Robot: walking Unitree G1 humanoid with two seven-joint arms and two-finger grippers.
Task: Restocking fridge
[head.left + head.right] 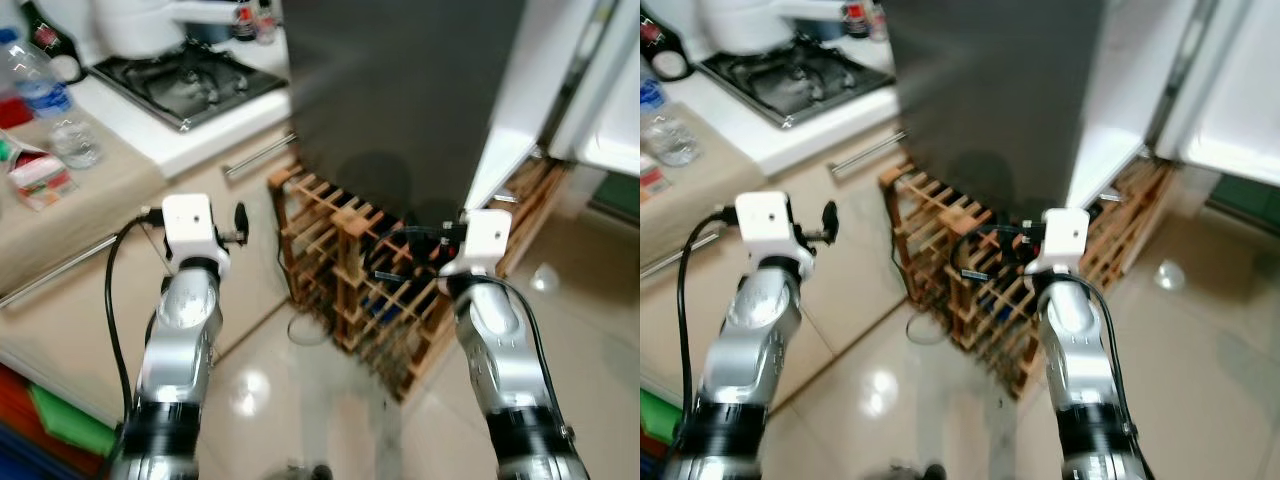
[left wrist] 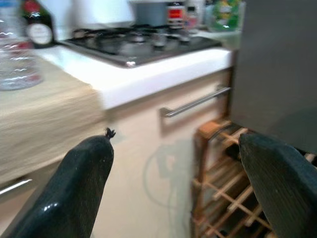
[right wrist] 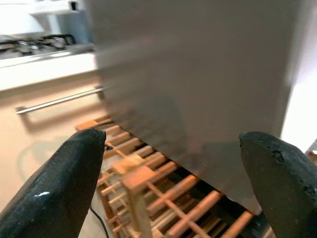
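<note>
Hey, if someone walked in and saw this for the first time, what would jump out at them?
Probably the tall dark grey fridge door swung open straight ahead, with a wooden lattice wine rack on the glossy floor below it. Next, the two silver arms in front, left gripper and right gripper both open and empty. On the robot's left, a black gas hob sits on the white counter.

Dark fridge door [image 1: 400, 90] blocks straight ahead; wooden wine rack [image 1: 370, 280] fills the gap below it. Open floor [image 1: 590, 340] to the right. Worktop [image 1: 60, 200] left edge crowded by a water bottle, a carton and other items.
</note>
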